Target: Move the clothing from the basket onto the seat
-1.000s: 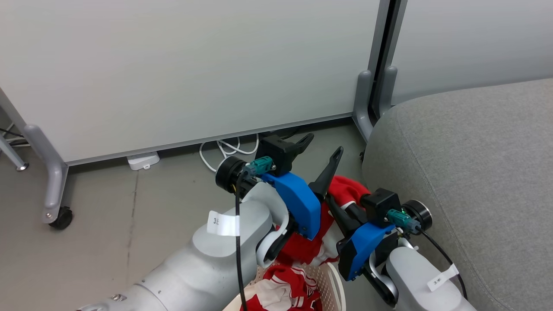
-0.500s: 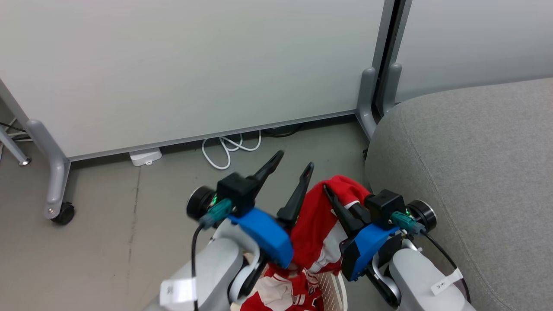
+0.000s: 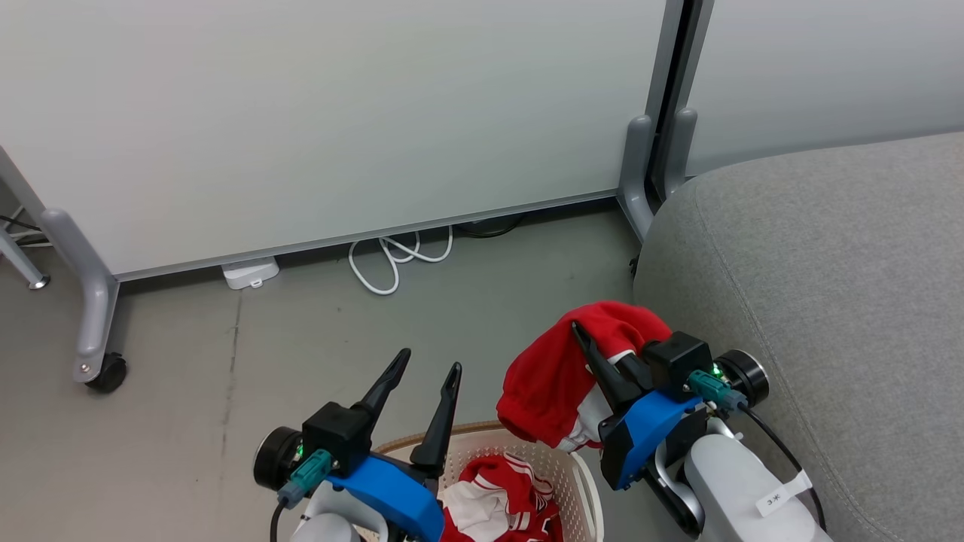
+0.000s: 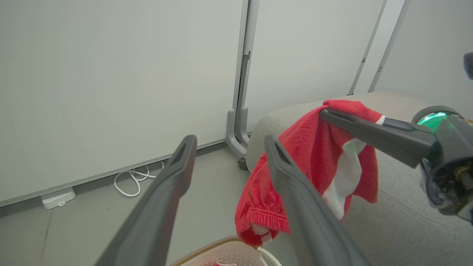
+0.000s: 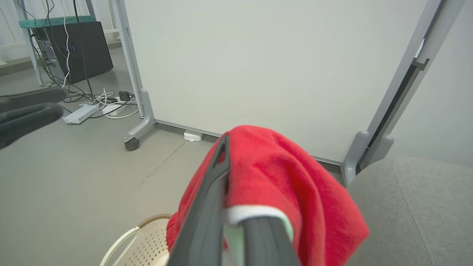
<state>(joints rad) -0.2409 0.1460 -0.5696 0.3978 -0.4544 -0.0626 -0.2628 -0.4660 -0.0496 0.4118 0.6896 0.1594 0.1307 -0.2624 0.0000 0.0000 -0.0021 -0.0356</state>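
My right gripper is shut on red shorts with a white band, and holds them above the far rim of the cream perforated basket. The shorts hang just left of the grey seat. A red-and-white jersey lies in the basket. My left gripper stands open and holds nothing, over the basket's left side and apart from the shorts. In the right wrist view the shorts drape over my right gripper, hiding one finger.
White partition panels stand behind on grey wheeled feet, with a grey post close to the seat's corner. A white cable and a small white box lie on the floor. A black computer case stands far left.
My left arm has pulled back and down to the lower left, away from the shorts, still open. The right gripper has kept its hold, and the shorts now hang free of the basket.
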